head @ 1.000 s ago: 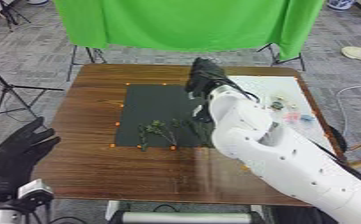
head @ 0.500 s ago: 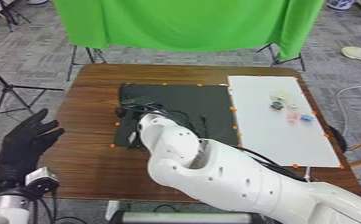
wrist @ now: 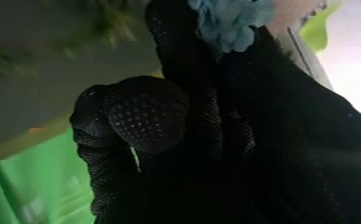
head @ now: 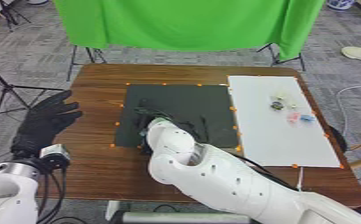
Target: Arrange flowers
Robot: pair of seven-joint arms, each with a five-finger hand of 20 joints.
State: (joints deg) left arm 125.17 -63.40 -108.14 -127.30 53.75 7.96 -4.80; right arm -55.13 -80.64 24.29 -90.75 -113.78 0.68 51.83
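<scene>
In the head view my right hand point(head: 147, 116) is low over the dark mat point(head: 181, 95), left of its middle. In the right wrist view my right hand point(wrist: 150, 115) has curled fingers, with the pale blue petals of a blue flower point(wrist: 234, 22) between them near the tips. Blurred green foliage point(wrist: 96, 22) lies beyond. A thin dark stem point(head: 204, 131) rests on the mat. My left hand point(head: 48, 120) is over the table's left edge, fingers spread, holding nothing. A blue flower piece point(head: 307, 118) and a pink one point(head: 293, 116) lie on the white sheet.
The white sheet point(head: 270, 145) covers the right part of the brown table point(head: 96, 175), with more small flower pieces point(head: 277, 105) on it. Orange markers surround mat and sheet. My right forearm crosses the table's front. A green cloth point(head: 185, 25) hangs behind.
My right hand has come from the back of the mat to the left and nearer the front, and its arm now hides the green stems. My left hand has moved forward and slightly right.
</scene>
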